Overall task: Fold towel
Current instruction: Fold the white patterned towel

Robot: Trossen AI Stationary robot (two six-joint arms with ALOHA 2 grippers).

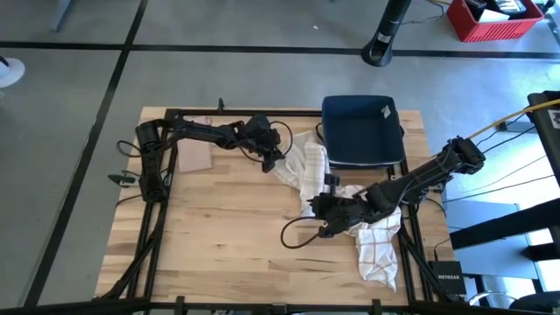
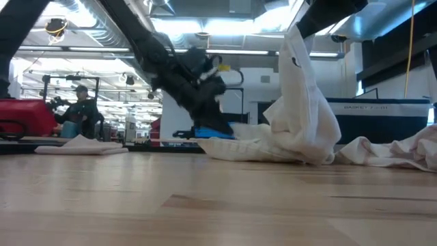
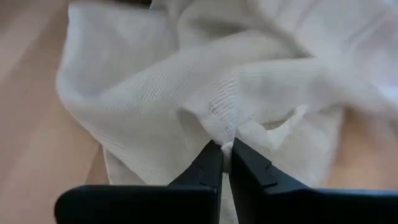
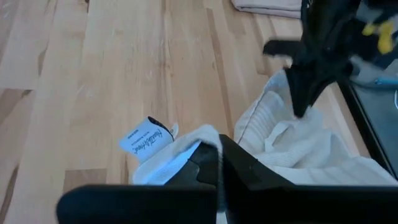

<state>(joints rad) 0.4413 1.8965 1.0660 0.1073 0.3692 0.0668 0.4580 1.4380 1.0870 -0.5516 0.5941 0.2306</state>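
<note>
Towel [image 1: 337, 197] lies rumpled, long axis running diagonally across table [image 1: 219, 236].

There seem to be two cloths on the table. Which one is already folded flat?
The small folded towel by the left arm's base lies flat and untouched. The crumpled white towel is bunched up, pinched by both the left gripper and right gripper.

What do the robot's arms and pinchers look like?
Both arms are black and skinny, built from jointed tubes, with black cables looping beside them. The left gripper and right gripper each end in two flat, dark, pointed fingers. In the right wrist view, the left arm has a small yellow marking.
</note>
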